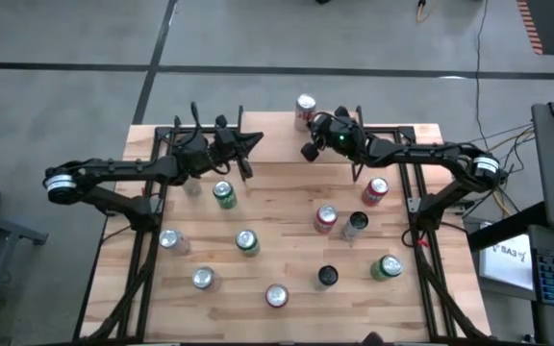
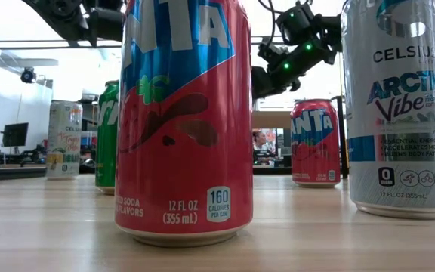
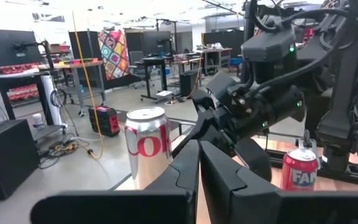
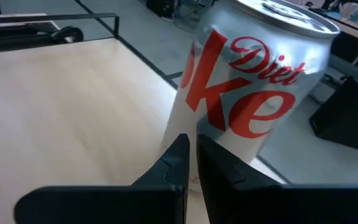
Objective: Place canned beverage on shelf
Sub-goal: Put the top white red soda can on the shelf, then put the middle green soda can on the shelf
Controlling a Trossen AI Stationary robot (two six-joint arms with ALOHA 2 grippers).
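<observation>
A: Start with the big things. Where does the job stand?

B: The counter (image 1: 287, 245) is a butcher-block top with about ten cans scattered over it. The shelf (image 1: 287, 144), a low light-wood board on thin black legs, runs along its 12 o'clock edge. One can, the Diet Coke can (image 1: 305, 109), stands upright on the shelf's far edge, just right of middle. So I judge one can placed and the rest left to do.

A: And the arms?

B: Both reach over the shelf. The right gripper (image 1: 310, 151) is at about 5 o'clock of the Diet Coke can, close beside it; its jaws are clenched with nothing between them. In the right wrist view the can fills the frame just past the closed fingertips, and I can't tell whether they touch it. The left gripper (image 1: 245, 169) hangs over the shelf's left half, jaws also clenched and empty.

A: What's waiting on the counter?

B: Nearest the left arm, a pale silver can partly under it, with a green can (image 1: 223, 194) just to the can's right. Right of centre, a red can (image 1: 374, 190), another red can (image 1: 325, 219) and a dark can (image 1: 355, 225) touching or nearly so. Others, silver, green and red, are spread toward the near edge. All stand upright.

A: The room?

B: Grey concrete floor, with cables and desks at the right. Beyond the shelf the left wrist view shows workbenches, a patterned hanging and a small red box on the floor.
</observation>
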